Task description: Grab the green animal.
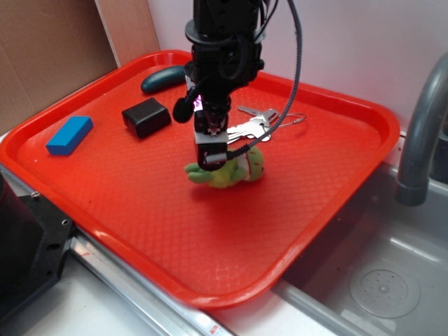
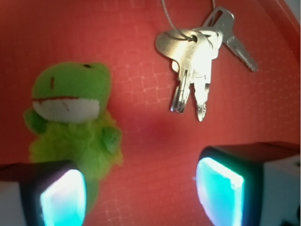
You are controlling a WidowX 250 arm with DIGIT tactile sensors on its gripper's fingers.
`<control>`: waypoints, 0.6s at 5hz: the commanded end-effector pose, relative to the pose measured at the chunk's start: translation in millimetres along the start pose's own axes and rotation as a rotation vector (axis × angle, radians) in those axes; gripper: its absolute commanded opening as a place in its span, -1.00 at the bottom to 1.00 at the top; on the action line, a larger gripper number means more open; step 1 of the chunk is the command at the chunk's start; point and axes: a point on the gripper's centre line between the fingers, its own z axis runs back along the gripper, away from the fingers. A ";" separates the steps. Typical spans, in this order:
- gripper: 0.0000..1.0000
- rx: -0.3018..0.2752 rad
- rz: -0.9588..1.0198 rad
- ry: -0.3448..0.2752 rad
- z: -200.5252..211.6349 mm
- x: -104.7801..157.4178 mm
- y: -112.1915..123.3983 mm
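Note:
The green animal is a small fuzzy lime-green plush lying near the middle of the red tray. In the wrist view the green animal shows its white mouth band with a red line, at the left. My gripper hangs off to one side of it, low above the tray. The gripper is open, and only bare tray lies between the glowing pads. The plush's lower body reaches the left pad, outside the gap.
A bunch of keys on a wire ring lies just behind the plush; the keys lie up and right in the wrist view. A black box, a blue block and a dark teal oval sit at the tray's back left. A sink and grey faucet are on the right.

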 end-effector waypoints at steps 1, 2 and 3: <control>1.00 0.039 -0.098 0.019 3.6 16.9 -24.9; 1.00 0.045 -0.202 0.001 11.5 22.0 -55.1; 1.00 0.011 -0.203 0.047 -0.8 23.9 -60.3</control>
